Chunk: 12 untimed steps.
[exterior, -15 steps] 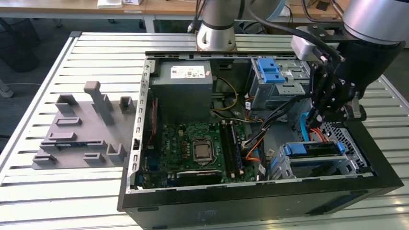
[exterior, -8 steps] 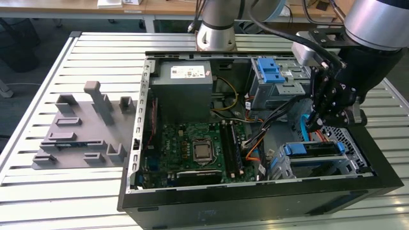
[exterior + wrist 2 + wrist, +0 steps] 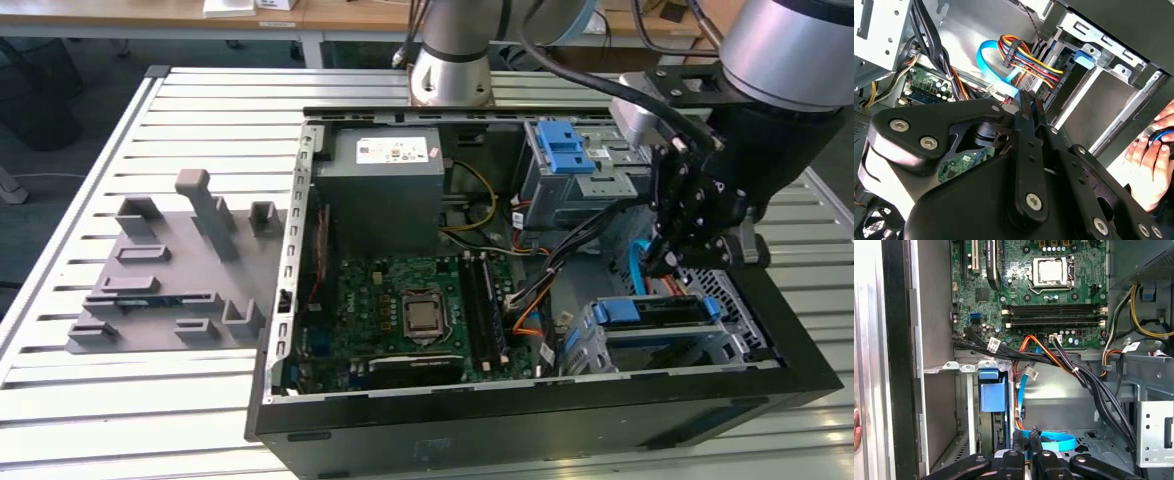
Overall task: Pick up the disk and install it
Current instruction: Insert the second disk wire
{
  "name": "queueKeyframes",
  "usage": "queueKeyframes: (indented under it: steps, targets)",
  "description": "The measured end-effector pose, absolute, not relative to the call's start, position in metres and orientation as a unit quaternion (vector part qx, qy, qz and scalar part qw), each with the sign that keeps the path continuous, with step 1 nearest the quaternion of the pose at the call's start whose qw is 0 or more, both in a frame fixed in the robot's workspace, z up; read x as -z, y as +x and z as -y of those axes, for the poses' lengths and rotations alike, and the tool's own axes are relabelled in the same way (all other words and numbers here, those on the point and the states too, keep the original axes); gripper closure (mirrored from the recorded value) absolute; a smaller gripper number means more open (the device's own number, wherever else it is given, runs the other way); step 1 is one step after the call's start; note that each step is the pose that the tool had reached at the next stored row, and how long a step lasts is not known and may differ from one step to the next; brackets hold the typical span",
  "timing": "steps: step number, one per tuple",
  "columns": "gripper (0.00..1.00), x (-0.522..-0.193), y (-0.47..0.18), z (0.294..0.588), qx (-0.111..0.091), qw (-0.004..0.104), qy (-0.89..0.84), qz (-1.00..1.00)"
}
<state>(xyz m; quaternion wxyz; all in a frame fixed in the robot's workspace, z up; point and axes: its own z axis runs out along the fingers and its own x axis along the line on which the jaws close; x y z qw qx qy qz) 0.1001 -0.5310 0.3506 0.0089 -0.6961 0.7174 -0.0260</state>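
Observation:
The disk (image 3: pixel 646 312) sits in the lower drive bay of the open computer case (image 3: pixel 534 420), at the exterior view's right. Its blue carrier end (image 3: pixel 992 390) faces out, and the silver body is hidden inside the bay. My gripper (image 3: pixel 663 268) hangs just above that bay, fingers pointing down into the case. In both wrist views the two fingertips (image 3: pixel 1018 439) stand close together with the blue data cable between them, so the gripper (image 3: pixel 1026 436) is shut on it. Past the gripper (image 3: pixel 1029 99) in the second wrist view lie the rest of the blue data cable (image 3: pixel 994 65) and a coloured power plug (image 3: pixel 1016 55).
The case holds a green motherboard (image 3: pixel 414 310), a grey power supply box (image 3: pixel 387 175) and an upper cage with blue latches (image 3: pixel 567 150). Black cable bundles (image 3: pixel 1054 360) cross above the bay. A grey fixture (image 3: pixel 174 270) lies on the slatted table. A person's hand (image 3: pixel 1149 155) rests beside the case.

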Motion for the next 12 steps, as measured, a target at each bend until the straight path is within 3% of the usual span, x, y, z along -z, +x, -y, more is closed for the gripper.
queueKeyframes:
  steps: [12]
  targets:
    - [0.84, -0.3457, 0.1001, 0.5396, 0.025, 0.011, -0.696, -0.717]
